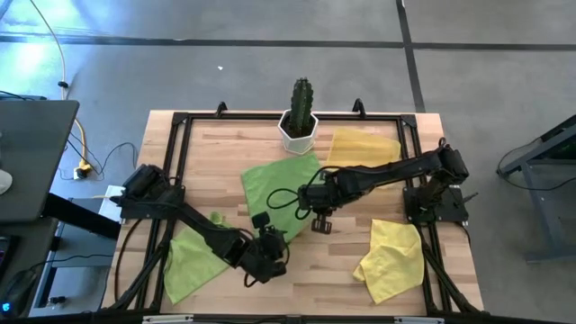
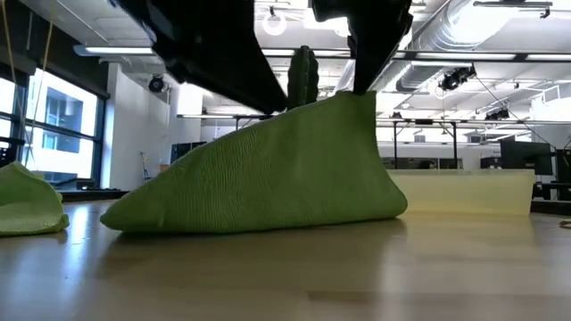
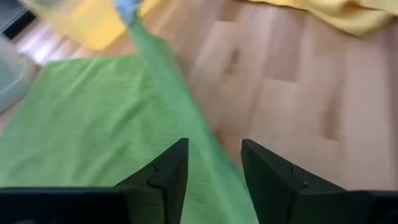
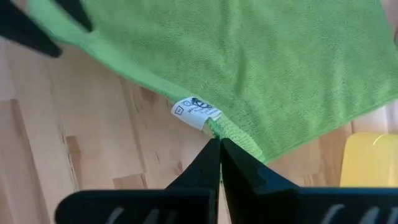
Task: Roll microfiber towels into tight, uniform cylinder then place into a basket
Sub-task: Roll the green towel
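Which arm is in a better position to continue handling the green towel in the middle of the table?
The right arm. Its gripper is shut on the middle green towel at the edge by the white label, lifting it. The left gripper is open, with the towel's edge between its fingers.

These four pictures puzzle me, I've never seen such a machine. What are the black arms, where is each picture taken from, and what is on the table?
They are two robot arms at a wooden table, each ending in a two-finger tool. One picture looks straight down, one looks level across the tabletop, and two come from cameras on the wrists. The right tool is shut on the edge of the middle green towel, beside its white label, and lifts it into a tent shape. The left tool is open, its fingers either side of that towel's raised edge. Also there: another green towel, a yellow towel, a pale yellow basket and a potted cactus.
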`<state>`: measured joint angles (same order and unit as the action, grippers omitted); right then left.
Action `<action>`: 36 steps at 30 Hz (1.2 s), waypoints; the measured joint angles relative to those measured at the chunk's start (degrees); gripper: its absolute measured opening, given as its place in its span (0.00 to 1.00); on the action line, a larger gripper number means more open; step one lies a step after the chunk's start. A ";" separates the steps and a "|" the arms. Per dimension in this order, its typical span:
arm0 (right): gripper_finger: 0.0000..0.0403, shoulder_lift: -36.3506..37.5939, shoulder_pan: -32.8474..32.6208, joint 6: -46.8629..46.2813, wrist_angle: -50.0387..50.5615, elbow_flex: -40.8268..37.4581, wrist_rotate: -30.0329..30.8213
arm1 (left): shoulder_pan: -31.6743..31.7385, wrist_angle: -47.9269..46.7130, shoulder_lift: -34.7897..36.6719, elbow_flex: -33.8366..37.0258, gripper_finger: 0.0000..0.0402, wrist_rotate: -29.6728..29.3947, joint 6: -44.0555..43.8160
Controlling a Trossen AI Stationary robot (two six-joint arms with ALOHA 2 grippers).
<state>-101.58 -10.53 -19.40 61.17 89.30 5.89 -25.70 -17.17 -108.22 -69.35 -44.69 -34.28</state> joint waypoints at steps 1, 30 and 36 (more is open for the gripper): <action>0.00 0.00 0.07 0.18 0.03 0.00 -0.07 | 0.46 -0.16 -0.02 0.26 0.36 0.25 -0.72; 0.00 0.00 0.07 1.95 2.49 0.00 2.44 | -1.29 -30.30 0.00 3.55 0.29 9.60 -26.79; 0.00 0.00 0.70 1.29 2.49 0.00 4.94 | -2.97 -21.45 0.56 3.50 0.29 11.05 -20.84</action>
<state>-101.58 -9.83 -18.12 63.66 89.30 10.83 -28.67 -38.62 -107.66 -65.84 -33.63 -55.11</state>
